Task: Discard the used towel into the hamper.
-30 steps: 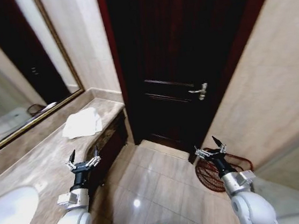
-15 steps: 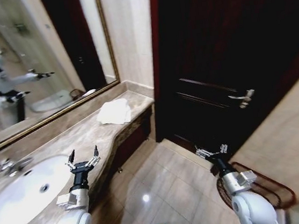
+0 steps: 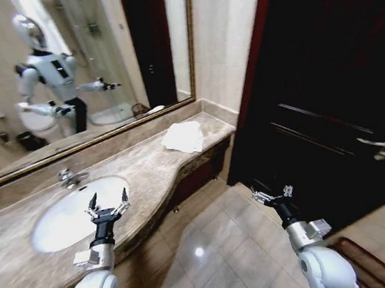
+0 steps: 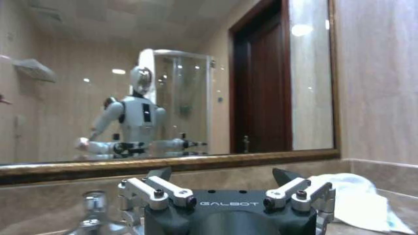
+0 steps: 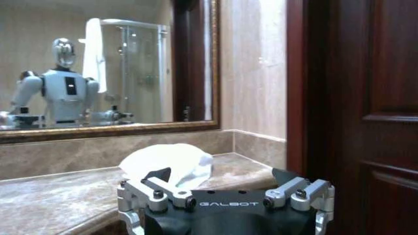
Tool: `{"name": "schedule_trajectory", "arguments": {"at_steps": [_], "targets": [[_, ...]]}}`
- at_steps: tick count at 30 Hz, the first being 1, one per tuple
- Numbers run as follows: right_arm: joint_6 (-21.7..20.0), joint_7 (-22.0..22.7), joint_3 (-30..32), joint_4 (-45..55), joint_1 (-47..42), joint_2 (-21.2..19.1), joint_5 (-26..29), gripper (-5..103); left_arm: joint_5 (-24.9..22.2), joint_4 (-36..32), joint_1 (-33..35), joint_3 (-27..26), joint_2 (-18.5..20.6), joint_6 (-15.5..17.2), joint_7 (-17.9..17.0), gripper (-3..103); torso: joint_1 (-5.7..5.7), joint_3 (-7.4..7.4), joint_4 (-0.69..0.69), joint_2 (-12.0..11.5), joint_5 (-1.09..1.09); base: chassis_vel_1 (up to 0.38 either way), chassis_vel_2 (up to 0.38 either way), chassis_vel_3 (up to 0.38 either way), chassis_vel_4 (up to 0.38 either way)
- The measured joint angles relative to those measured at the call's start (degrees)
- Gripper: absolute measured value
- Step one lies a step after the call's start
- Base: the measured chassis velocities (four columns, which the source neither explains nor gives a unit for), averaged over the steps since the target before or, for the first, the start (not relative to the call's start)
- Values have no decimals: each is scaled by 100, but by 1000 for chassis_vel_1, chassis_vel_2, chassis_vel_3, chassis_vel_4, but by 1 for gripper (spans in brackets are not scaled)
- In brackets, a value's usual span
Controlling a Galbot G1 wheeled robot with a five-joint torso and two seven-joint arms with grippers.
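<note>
The crumpled white cloth towel [image 3: 184, 136] lies untouched at the far right end of the beige marble table [image 3: 147, 173], below the gold-framed mirror [image 3: 79, 66]. The left hand [image 3: 106, 202] hovers spread over the near white sink [image 3: 72, 217]; the right hand [image 3: 273, 194], also spread and empty, hangs above the floor. Judging by this, everything is left: grasping, carrying, dropping.

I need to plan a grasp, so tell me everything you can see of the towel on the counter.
The towel is white, soft-looking cloth, crumpled into a loose, low heap rather than folded flat. It lies on the marble-look vanity counter, at the end nearest the dark door, close under the mirror and well past the sink. Only the counter touches it. The left end effector hovers open over the sink's front edge, and the right end effector is open above the floor; both are well clear of it.
</note>
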Motion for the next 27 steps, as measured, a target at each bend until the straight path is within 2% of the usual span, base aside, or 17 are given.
{"name": "schedule_trajectory", "arguments": {"at_steps": [13,27], "targets": [[93,-15,14,-61,16,21,9,100,45,27,4,-5,10,-29,-5,100,0,1,-2,4,1,7,12,9,7],[147,0,31,-81,2,15,25,100,94,17,8,10,-19,25,-2,100,3,2,-3,4,0,-68,72,72,-65]]}}
